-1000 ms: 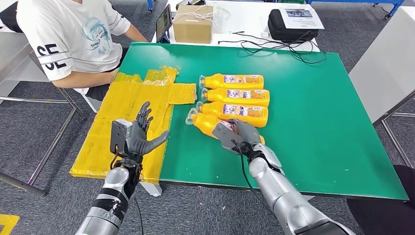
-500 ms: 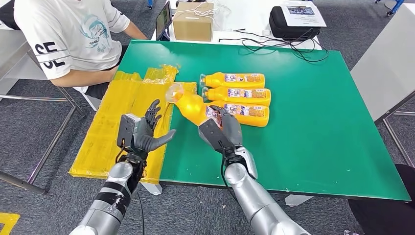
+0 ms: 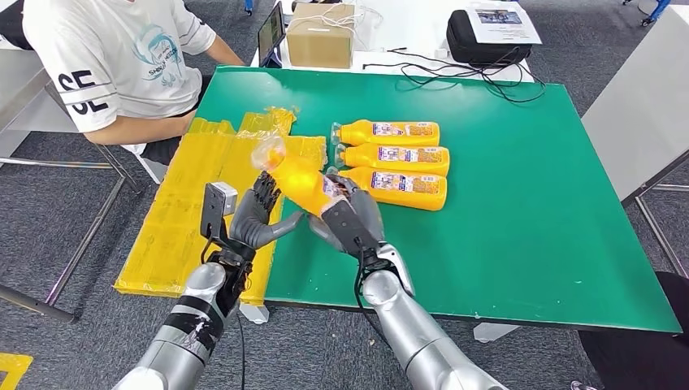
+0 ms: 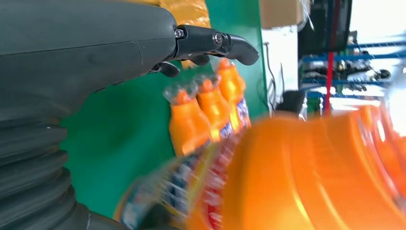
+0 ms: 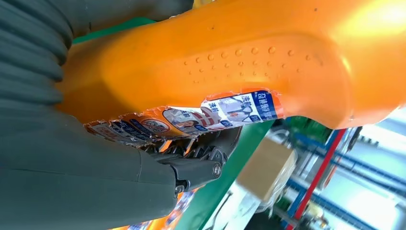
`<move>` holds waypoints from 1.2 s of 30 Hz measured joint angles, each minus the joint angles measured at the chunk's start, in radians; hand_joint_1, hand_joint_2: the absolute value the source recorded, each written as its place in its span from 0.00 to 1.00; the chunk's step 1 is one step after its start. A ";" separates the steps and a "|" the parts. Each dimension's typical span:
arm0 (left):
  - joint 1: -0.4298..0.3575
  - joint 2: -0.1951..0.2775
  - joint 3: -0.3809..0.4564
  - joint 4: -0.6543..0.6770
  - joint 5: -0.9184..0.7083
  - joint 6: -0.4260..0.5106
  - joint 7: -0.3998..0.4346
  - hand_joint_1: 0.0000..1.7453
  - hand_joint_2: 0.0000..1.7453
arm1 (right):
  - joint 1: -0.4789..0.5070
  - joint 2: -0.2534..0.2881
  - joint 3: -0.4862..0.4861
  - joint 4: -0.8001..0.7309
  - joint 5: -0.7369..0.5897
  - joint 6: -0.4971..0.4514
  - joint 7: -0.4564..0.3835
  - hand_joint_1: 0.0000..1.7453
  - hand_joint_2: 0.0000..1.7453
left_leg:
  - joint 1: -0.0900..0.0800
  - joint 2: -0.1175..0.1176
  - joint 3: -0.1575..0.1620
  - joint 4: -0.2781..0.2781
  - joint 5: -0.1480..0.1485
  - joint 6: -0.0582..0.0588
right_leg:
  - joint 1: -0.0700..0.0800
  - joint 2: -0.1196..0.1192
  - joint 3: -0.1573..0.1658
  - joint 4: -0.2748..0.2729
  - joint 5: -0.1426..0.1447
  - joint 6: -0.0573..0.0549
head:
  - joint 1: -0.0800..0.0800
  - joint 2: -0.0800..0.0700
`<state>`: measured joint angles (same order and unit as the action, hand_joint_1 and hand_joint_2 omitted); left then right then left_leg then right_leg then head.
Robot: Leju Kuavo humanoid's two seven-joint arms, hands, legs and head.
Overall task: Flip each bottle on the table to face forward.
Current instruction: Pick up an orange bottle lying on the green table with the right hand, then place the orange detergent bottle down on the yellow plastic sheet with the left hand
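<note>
My right hand (image 3: 351,219) grips an orange bottle (image 3: 299,174) by its labelled body and holds it lifted off the green table (image 3: 520,171), its clear cap end pointing up and to the left. The bottle's orange body (image 5: 249,57) and torn label lie against the right hand's palm. My left hand (image 3: 253,218) is spread open right beside the bottle, its thumb reaching toward my right hand. The left wrist view has the lifted bottle (image 4: 306,177) blurred and close. Three more orange bottles (image 3: 393,158) lie side by side on the table, labels up, caps pointing left.
A yellow taped sheet (image 3: 203,195) covers the table's left end. A person in a white shirt (image 3: 114,57) sits at the far left corner. A cardboard box (image 3: 320,36), a black case (image 3: 487,32) and cables lie on the white table behind.
My right hand has lifted the nearest bottle off the table and carried it left and up. My left hand has moved right toward it, with its fingers still spread.
</note>
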<state>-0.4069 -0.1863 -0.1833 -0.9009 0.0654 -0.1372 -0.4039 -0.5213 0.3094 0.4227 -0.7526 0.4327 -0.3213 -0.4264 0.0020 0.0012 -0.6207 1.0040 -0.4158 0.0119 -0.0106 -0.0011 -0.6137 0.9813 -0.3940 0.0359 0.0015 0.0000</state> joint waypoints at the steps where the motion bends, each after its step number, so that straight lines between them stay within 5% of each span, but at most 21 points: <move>1: -0.001 -0.001 -0.004 -0.001 0.007 -0.003 0.000 0.00 1.00 | -0.001 0.005 0.006 0.007 0.000 0.006 -0.004 1.00 1.00 | 0.000 0.000 0.000 0.000 0.000 0.000 | 0.000 0.000 0.000 0.000 0.000 0.000 | 0.000 0.000; 20: 0.017 -0.004 -0.030 -0.030 0.066 0.001 0.001 0.00 1.00 | -0.013 0.040 0.147 0.100 0.017 0.020 0.012 1.00 1.00 | 0.000 0.000 0.000 0.000 0.000 0.000 | 0.000 0.000 0.000 0.000 0.000 0.000 | 0.000 0.000; 33: 0.033 0.013 -0.029 -0.062 0.108 -0.052 0.021 0.00 1.00 | -0.082 0.040 0.224 0.184 0.053 0.087 0.093 1.00 1.00 | 0.000 0.000 0.000 0.000 0.000 0.000 | 0.000 0.000 -0.001 0.000 0.000 0.000 | 0.000 0.000; 34: 0.033 0.015 -0.029 -0.063 0.109 -0.054 0.022 0.02 1.00 | -0.085 0.040 0.228 0.187 0.053 0.088 0.096 1.00 1.00 | 0.000 0.000 0.000 0.000 0.000 0.000 | 0.000 0.000 -0.001 0.000 0.000 0.000 | 0.000 0.000; 36: 0.033 0.018 -0.028 -0.064 0.111 -0.057 0.022 0.48 1.00 | -0.089 0.040 0.236 0.193 0.053 0.089 0.100 1.00 1.00 | 0.000 0.000 0.000 0.000 0.000 0.000 | 0.000 0.000 -0.001 0.000 0.000 0.000 | 0.000 0.000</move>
<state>-0.3734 -0.1684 -0.2117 -0.9649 0.1769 -0.1944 -0.3820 -0.6103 0.3498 0.6585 -0.5597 0.4856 -0.2321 -0.3268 0.0020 0.0013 -0.6210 1.0040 -0.4157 0.0118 -0.0107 -0.0011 -0.6143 0.9814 -0.3941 0.0358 0.0015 0.0000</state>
